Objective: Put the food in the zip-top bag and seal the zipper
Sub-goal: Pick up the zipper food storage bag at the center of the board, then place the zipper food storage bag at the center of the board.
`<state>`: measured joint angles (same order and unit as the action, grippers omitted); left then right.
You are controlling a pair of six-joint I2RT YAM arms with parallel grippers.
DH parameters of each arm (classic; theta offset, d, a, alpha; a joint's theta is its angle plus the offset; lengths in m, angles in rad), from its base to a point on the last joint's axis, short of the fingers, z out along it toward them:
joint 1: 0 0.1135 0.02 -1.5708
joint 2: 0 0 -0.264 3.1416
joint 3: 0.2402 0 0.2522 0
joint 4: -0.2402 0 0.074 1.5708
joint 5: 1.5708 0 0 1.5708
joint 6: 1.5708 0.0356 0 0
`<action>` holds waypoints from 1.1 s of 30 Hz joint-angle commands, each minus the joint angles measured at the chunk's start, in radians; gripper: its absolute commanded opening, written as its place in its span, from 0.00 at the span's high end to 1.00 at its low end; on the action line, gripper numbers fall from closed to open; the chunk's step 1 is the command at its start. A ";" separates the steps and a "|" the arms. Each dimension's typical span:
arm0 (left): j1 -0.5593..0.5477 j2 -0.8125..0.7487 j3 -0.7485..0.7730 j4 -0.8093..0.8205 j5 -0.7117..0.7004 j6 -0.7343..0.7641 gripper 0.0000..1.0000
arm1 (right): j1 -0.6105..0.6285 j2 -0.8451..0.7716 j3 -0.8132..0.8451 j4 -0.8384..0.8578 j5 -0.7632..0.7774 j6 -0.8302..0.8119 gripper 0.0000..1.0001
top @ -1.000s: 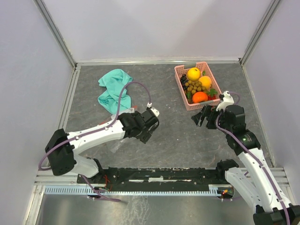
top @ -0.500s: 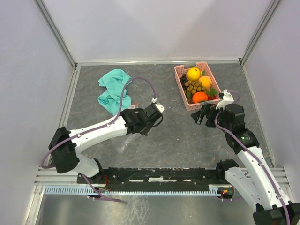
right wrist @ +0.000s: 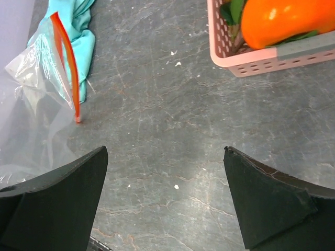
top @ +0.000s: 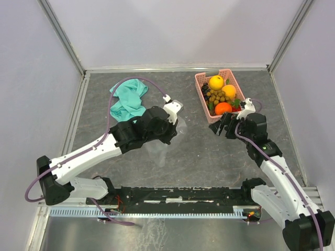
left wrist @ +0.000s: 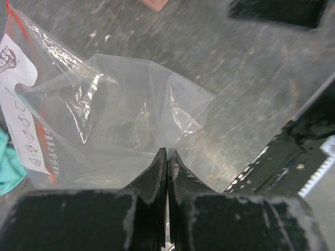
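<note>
Left end effector point(left wrist: 167, 157) pinches edge of zip-top bag point(left wrist: 118, 117).

Ahead of the right tool point(right wrist: 163, 157) the tabletop point(right wrist: 157, 99) is bare and free to pass. The pink basket point(right wrist: 272, 60) stands in the way ahead-right; the zip-top bag point(right wrist: 39, 78) and teal cloth point(right wrist: 78, 31) crowd ahead-left.

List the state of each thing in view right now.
Left claw, shut on bag.
Right claw, open, empty.
Bag, empty, crumpled, pinched by left claw.
Zipper, looks slightly parted.
Basket, upright, holding fruit.
Fruit, in basket.
Cloth, crumpled.
</note>
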<state>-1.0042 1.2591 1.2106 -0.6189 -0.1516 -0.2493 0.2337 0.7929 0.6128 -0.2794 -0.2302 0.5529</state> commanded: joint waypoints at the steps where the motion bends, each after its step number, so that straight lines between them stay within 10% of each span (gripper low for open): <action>1: 0.025 -0.074 -0.030 0.211 0.158 -0.071 0.97 | 0.001 0.050 0.001 0.164 -0.120 0.036 0.01; 15: 0.258 -0.209 -0.244 0.572 0.474 -0.298 0.97 | 0.003 0.159 -0.055 0.581 -0.408 0.111 0.00; 33: 0.295 -0.173 -0.294 0.727 0.440 -0.446 0.97 | 0.167 0.283 0.058 0.690 -0.518 0.075 0.09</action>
<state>-0.7136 1.0843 0.9318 0.0154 0.2825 -0.6319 0.3763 1.0500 0.6067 0.3370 -0.7193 0.6552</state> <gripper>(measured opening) 0.034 0.956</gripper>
